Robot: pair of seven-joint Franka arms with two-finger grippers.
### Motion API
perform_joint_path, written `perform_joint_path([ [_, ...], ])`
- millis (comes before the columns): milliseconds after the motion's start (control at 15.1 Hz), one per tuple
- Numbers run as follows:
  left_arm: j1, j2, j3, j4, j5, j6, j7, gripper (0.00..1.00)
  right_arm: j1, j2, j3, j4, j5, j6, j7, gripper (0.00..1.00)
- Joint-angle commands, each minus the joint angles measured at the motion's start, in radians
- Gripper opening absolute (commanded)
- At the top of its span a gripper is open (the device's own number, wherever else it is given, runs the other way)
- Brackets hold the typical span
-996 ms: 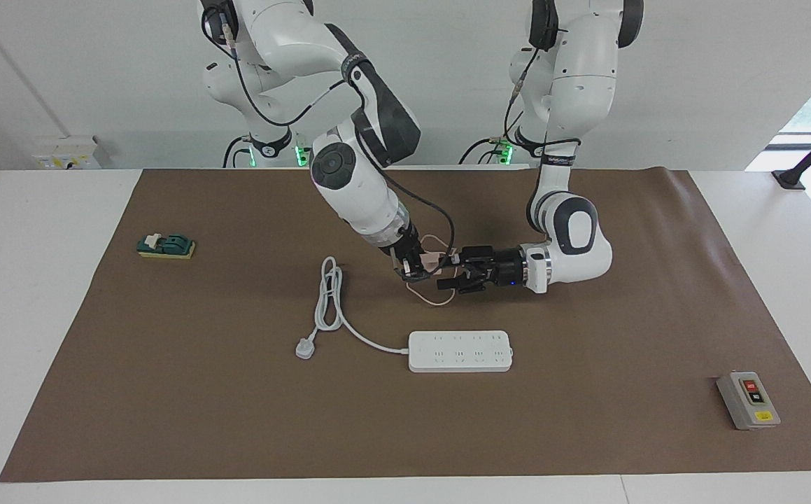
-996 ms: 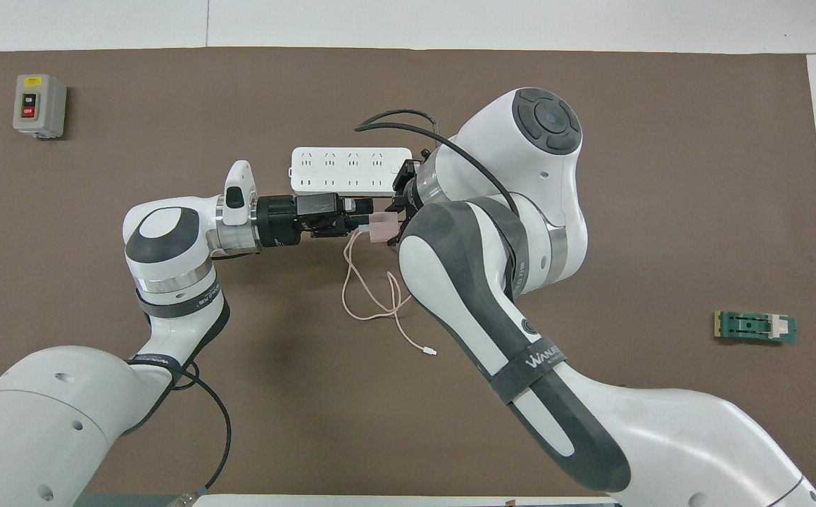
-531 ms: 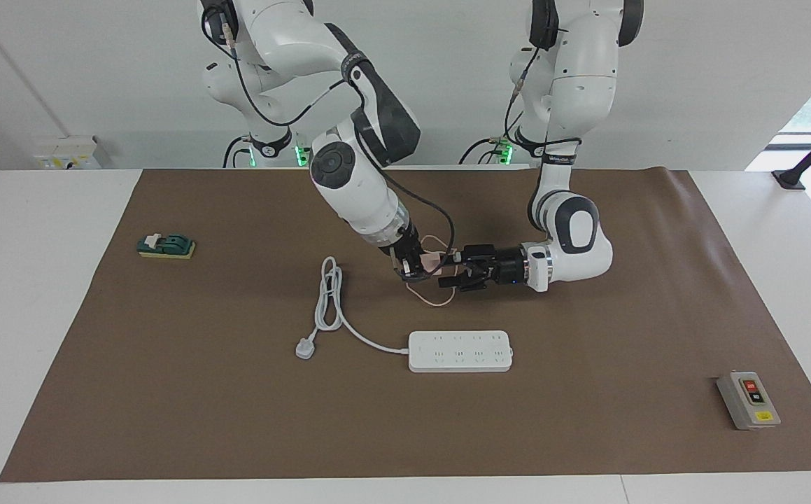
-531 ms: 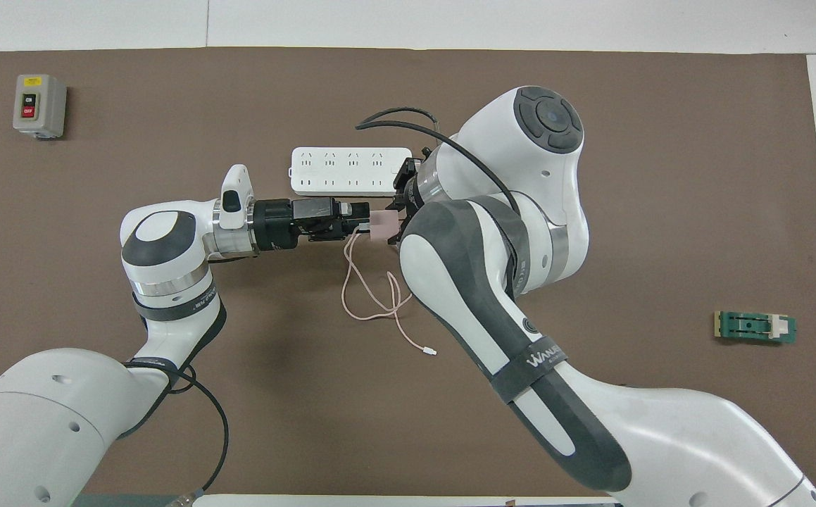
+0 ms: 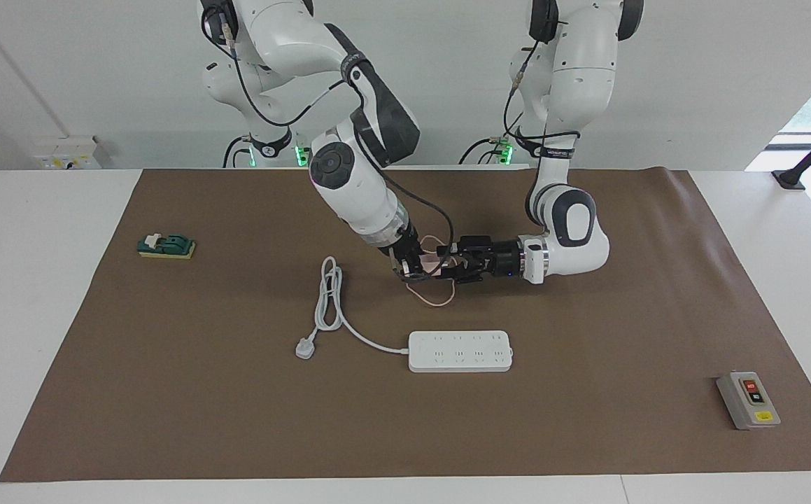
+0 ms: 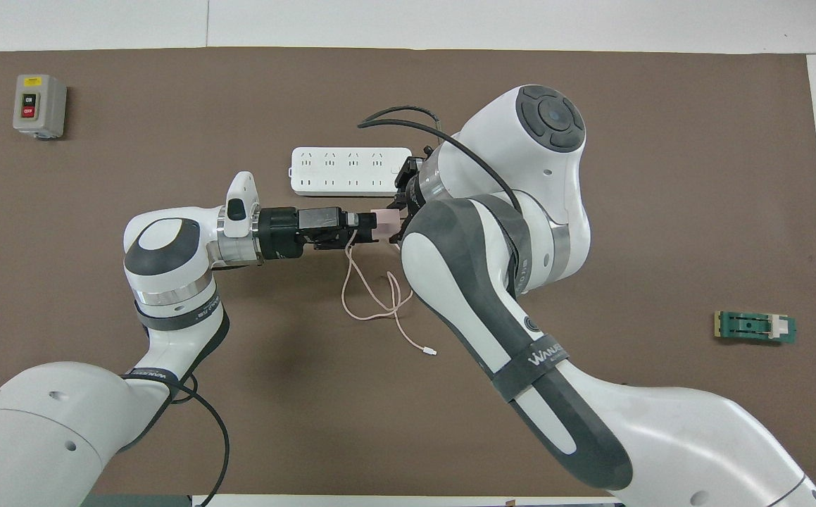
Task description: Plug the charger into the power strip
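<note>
The pale pink charger (image 5: 434, 262) is held up over the brown mat by my right gripper (image 5: 415, 266), which is shut on it; it also shows in the overhead view (image 6: 384, 220). Its thin pink cable (image 6: 365, 296) hangs in loops to the mat and ends in a white connector (image 6: 432, 351). My left gripper (image 5: 447, 264) lies level, open, with its fingers at the charger's free side (image 6: 369, 229). The white power strip (image 5: 460, 351) lies flat on the mat, farther from the robots than the charger (image 6: 350, 171).
The strip's thick white cord (image 5: 328, 301) loops toward the right arm's end and ends in a three-pin plug (image 5: 305, 348). A grey button box (image 5: 748, 400) sits at the left arm's end. A green switch block (image 5: 166, 246) sits at the right arm's end.
My left gripper has moved toward the robots' side of the mat and risen slightly, until its fingers reach the charger. The right gripper and the charger have barely moved.
</note>
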Motion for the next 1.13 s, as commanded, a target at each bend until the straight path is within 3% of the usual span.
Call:
perform_joint_path([
  [0, -0.026, -0.032, 0.025, -0.045, -0.018, 0.000, 0.020, 1.00, -0.007, 0.016, 0.002, 0.032, -0.021, -0.012, 0.030, 0.09],
  [332, -0.028, -0.031, 0.025, -0.045, -0.019, -0.001, 0.020, 1.00, -0.009, 0.016, 0.002, 0.032, -0.021, -0.013, 0.030, 0.09],
  [398, -0.028, -0.031, 0.025, -0.045, -0.019, -0.004, 0.020, 0.95, -0.009, 0.016, 0.004, 0.032, -0.021, -0.013, 0.030, 0.09],
  [531, -0.028, -0.029, 0.025, -0.045, -0.021, -0.004, 0.020, 0.77, -0.009, 0.016, 0.002, 0.032, -0.021, -0.013, 0.030, 0.09],
  [797, -0.028, -0.023, 0.025, -0.044, -0.025, -0.013, 0.015, 0.23, -0.009, 0.016, 0.002, 0.032, -0.021, -0.012, 0.030, 0.09],
  [930, -0.028, -0.022, 0.025, -0.044, -0.025, -0.017, 0.014, 0.04, -0.007, 0.016, 0.002, 0.030, -0.021, -0.009, 0.030, 0.09],
  [1062, -0.026, -0.022, 0.027, -0.042, -0.025, -0.024, 0.012, 0.00, -0.008, 0.016, 0.004, 0.029, -0.021, -0.009, 0.030, 0.09],
])
